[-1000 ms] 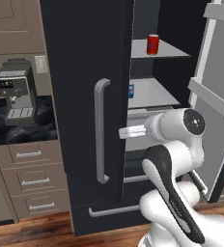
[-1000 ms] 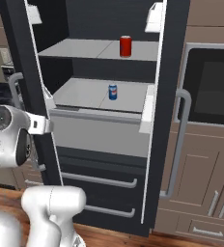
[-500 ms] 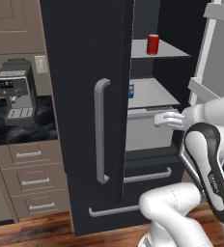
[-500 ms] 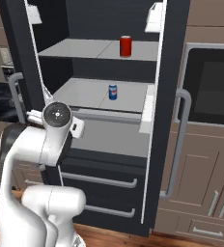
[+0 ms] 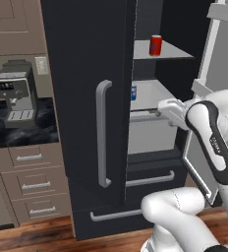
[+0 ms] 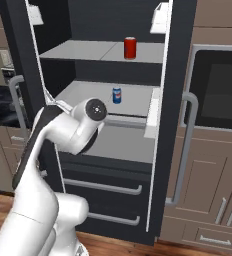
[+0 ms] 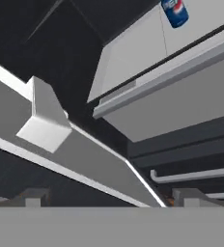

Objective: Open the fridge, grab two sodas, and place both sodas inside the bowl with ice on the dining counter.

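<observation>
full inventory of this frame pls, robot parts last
fridge: 1, dark charcoal, both doors open, grey shelves inside
red can: 1, upper shelf
blue can: 1, lower shelf, white mark
fridge drawers: 2, dark, grey bar handles, below shelves
coffee machine: 1, grey, on dark counter left of fridge
cabinet drawers: brown wood, grey handles, under that counter
oven: 1, dark, right of fridge
arm: 1, white, in front of the open fridge
tool: open, holds nothing, points into fridge
</observation>
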Motion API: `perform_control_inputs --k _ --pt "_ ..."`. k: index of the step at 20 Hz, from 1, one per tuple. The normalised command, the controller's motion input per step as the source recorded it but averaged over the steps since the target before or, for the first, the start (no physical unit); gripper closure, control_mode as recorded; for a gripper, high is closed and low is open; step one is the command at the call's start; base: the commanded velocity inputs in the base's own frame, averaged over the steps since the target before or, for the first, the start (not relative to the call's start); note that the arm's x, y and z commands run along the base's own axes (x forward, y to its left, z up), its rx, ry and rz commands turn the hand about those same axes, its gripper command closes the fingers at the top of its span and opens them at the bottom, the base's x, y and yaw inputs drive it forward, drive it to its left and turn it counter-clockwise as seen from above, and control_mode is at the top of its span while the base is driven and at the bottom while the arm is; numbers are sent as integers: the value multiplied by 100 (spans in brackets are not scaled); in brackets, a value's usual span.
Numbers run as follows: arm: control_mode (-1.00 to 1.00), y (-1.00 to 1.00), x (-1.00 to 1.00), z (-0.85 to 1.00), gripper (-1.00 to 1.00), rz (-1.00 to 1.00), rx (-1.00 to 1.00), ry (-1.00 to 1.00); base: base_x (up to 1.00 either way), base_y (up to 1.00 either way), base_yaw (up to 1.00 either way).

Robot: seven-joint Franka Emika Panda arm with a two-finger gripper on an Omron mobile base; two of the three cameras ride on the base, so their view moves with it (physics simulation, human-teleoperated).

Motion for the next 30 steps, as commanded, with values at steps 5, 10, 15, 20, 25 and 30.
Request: perform_control_inputs --k 5,10,15,20,25,30 --pt "-100 21 76 0 -100 -2 19 12 0 0 0" --pt "-100 46 56 -7 -100 -1 12 12 0 0 0" --pt "-100 58 34 -21 -100 0 7 10 0 0 0" --pt "-100 49 12 -20 -100 0 7 7 0 0 0" --pt "-100 42 -26 -10 -100 2 7 0 0 0 0" --pt "-100 47 -43 -13 -100 3 4 0 0 0 0"
